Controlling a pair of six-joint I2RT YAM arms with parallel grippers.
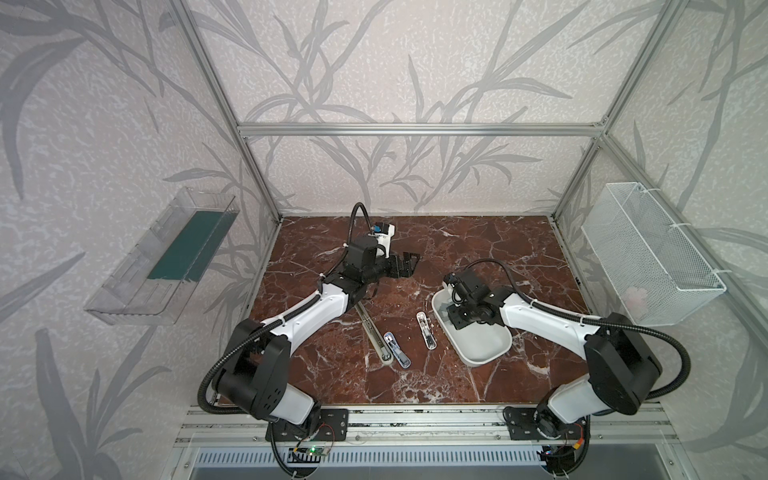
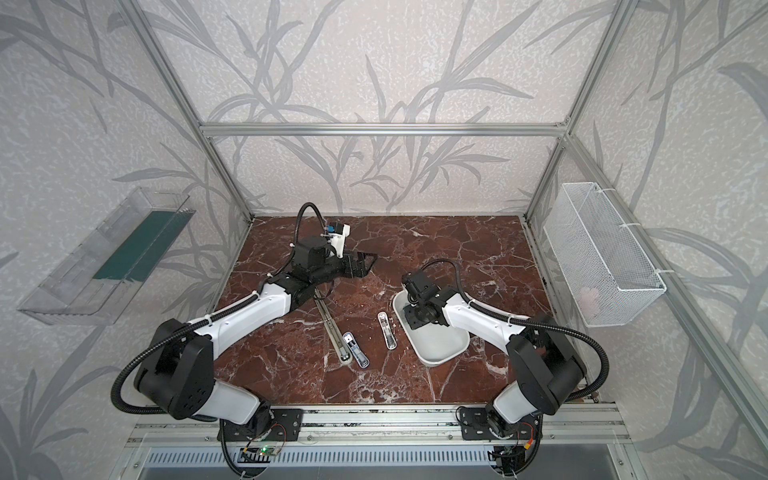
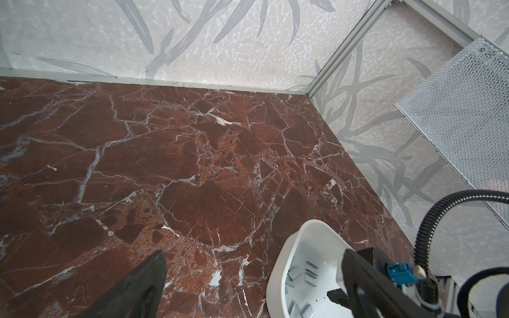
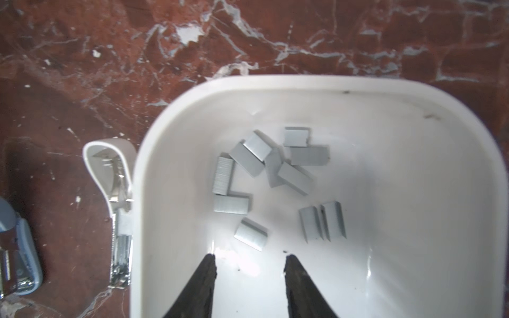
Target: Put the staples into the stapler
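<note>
Over white tray (image 4: 275, 81), right gripper (image 4: 249, 257) spread near staples (image 4: 248, 161); left gripper (image 3: 253, 256) spread; white stapler (image 4: 121, 247) partly hidden.

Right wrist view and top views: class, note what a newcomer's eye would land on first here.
First, the heap of grey staples in the white tray, with the right tool open and empty near them. Next, a blue stapler and a white stapler, both opened, lie on the marble table left of the tray in both top views.

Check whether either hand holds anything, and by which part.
Nothing. The left hand is open above the table; the right hand, open and empty, hovers over the staples.
</note>
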